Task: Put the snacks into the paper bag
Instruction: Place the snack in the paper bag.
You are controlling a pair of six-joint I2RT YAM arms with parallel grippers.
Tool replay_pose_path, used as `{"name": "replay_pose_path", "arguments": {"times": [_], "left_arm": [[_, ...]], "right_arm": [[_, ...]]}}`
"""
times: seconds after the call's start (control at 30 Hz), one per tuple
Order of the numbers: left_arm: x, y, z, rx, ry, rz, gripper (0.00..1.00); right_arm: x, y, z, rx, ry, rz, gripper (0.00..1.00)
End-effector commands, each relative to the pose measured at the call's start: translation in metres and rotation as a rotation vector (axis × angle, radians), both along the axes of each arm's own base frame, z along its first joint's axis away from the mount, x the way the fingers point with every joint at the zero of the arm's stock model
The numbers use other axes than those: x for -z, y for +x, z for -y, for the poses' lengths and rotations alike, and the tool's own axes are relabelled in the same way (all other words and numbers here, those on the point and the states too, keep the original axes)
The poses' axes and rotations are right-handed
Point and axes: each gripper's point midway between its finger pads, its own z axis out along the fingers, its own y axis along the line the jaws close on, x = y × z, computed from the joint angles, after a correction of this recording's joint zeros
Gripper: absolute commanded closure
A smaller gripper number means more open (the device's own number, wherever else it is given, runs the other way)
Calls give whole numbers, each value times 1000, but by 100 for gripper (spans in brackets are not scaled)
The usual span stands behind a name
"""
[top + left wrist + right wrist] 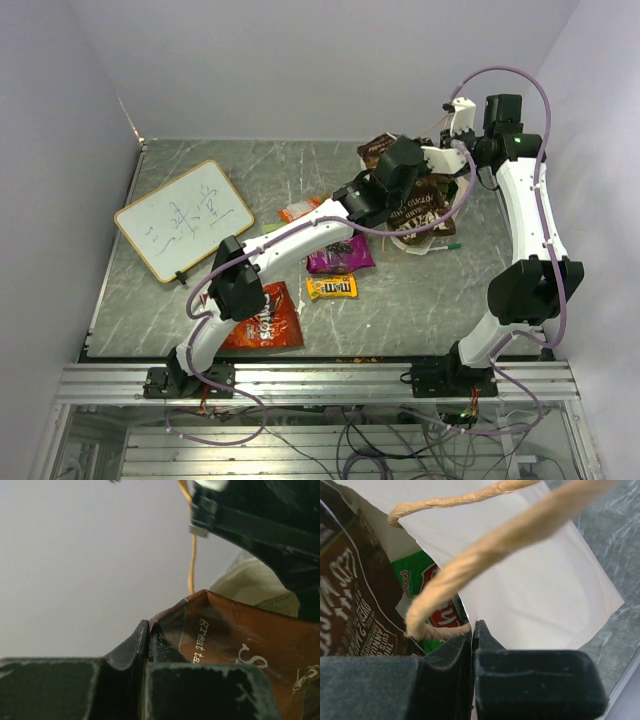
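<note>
My left gripper (392, 152) is shut on the top corner of a brown pouch (235, 640), held at the mouth of the paper bag (535, 575). The brown pouch (422, 205) hides most of the bag in the top view. My right gripper (473, 627) is shut on the bag's rim beside a twisted handle (470, 565); it is at the back right of the top view (442, 148). A green-white packet (427, 605) lies inside the bag. A red Doritos bag (265, 320), yellow M&M's (331, 288), a purple pouch (340, 257) and an orange packet (300, 211) lie on the table.
A white whiteboard (183, 218) lies at the left of the table. A green-capped marker (440, 247) lies just in front of the bag. The left arm (290, 245) stretches diagonally over the loose snacks. Walls close in the back and both sides.
</note>
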Motion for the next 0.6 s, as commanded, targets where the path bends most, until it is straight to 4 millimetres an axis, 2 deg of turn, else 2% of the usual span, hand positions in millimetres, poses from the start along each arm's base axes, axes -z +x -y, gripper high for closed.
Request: {"name": "replay_pose_path", "arguments": {"times": [0.0, 0.13, 0.23, 0.3, 0.5, 0.57], "left_arm": [[-28, -11, -17, 10, -48, -14, 93], [-14, -26, -13, 73, 15, -79, 93], [-20, -31, -17, 72, 8, -90, 93], [-38, -32, -23, 53, -28, -69, 93], [-109, -29, -43, -21, -166, 75, 93], [-123, -26, -44, -41, -187, 123, 93]], "right_arm": [[-15, 0, -8, -2, 35, 23, 100], [-18, 7, -4, 28, 31, 28, 100], [-17, 12, -3, 40, 34, 25, 100], [-15, 13, -3, 41, 37, 22, 100], [-11, 12, -6, 25, 45, 9, 100], [-10, 11, -6, 22, 46, 7, 100]]}}
